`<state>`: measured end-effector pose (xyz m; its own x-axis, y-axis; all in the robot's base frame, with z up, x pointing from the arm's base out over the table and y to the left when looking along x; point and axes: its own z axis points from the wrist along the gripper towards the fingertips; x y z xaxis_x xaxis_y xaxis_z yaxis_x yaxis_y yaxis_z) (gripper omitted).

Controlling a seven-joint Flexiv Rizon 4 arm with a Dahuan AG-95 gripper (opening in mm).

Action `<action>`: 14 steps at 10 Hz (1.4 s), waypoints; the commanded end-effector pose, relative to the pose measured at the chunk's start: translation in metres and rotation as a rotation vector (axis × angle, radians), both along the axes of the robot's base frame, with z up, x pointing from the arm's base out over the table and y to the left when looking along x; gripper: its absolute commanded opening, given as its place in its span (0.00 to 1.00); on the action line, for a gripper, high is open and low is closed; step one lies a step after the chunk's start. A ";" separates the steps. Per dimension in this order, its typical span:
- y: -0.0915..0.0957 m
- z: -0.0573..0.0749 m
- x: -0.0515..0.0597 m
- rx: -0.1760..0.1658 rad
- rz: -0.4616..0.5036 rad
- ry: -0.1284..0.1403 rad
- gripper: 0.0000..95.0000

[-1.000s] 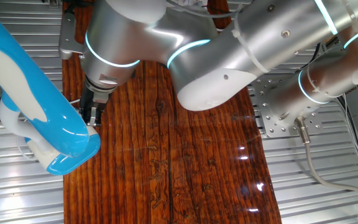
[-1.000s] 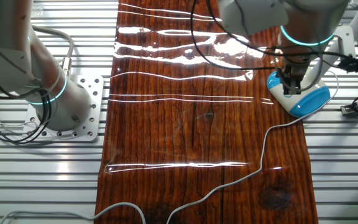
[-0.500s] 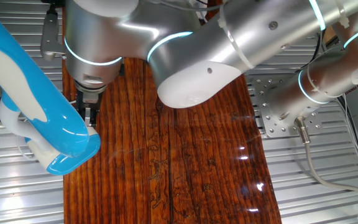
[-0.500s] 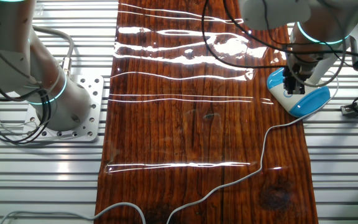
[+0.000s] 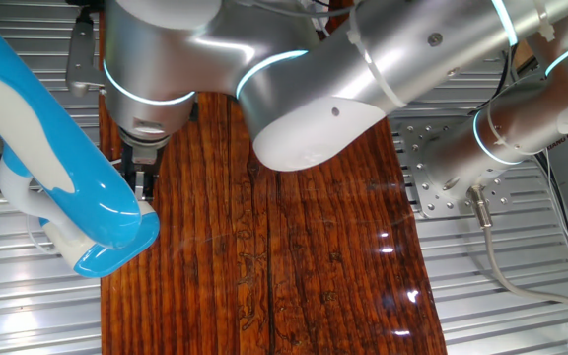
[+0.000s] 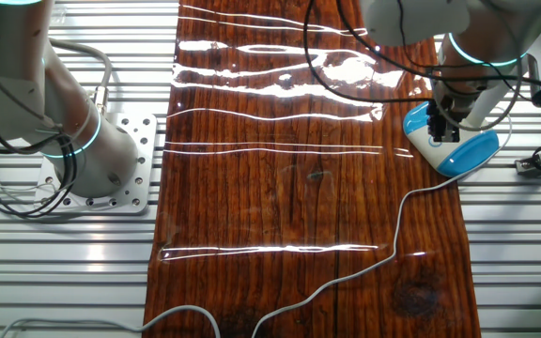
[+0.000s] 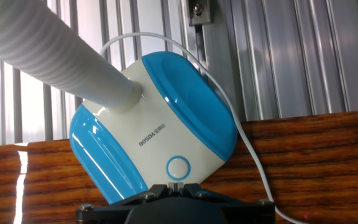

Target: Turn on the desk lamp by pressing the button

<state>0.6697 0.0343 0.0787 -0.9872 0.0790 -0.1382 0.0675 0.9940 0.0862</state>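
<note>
The desk lamp has a sky-blue and white base [image 7: 160,118] with a round white button [image 7: 178,167] ringed in blue, and a ribbed white neck [image 7: 48,56] rising to the upper left. My gripper [image 7: 176,185] is shut, its tips pressed together just below the button; I cannot tell whether they touch it. In one fixed view the lamp's long blue and white body [image 5: 57,148] leans across the left, and my gripper [image 5: 143,184] hangs right beside it. In the other fixed view my gripper [image 6: 442,131] is over the lamp base [image 6: 458,150] at the board's right edge.
The lamp stands at the edge of a glossy wooden board [image 6: 299,188] on a ribbed metal table [image 6: 64,272]. Its thin white cord [image 6: 397,235] trails across the board to the front. The arm's base [image 6: 92,160] stands to the left of the board.
Over the last second the arm swung sideways, the gripper staying over the lamp base. In the last half second nothing visibly moved.
</note>
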 end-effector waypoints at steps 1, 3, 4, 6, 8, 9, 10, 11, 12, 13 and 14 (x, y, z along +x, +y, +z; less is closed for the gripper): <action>0.000 0.000 0.000 0.005 0.000 0.009 0.00; 0.000 0.000 0.000 0.007 -0.009 0.012 0.00; 0.000 0.000 0.000 0.008 -0.010 0.007 0.00; 0.000 0.000 0.000 0.011 -0.006 0.009 0.00; 0.000 0.000 0.000 0.016 -0.006 0.020 0.00; 0.000 0.000 0.000 0.021 -0.007 0.047 0.00; 0.000 0.000 0.000 0.031 -0.006 0.054 0.00; 0.000 0.000 0.000 0.035 -0.006 0.058 0.00; 0.000 0.000 0.000 0.039 0.007 0.051 0.00; 0.000 0.000 0.000 0.038 0.024 0.051 0.00; 0.000 0.000 0.000 0.036 0.029 0.049 0.00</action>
<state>0.6685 0.0345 0.0791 -0.9948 0.0507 -0.0886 0.0401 0.9923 0.1170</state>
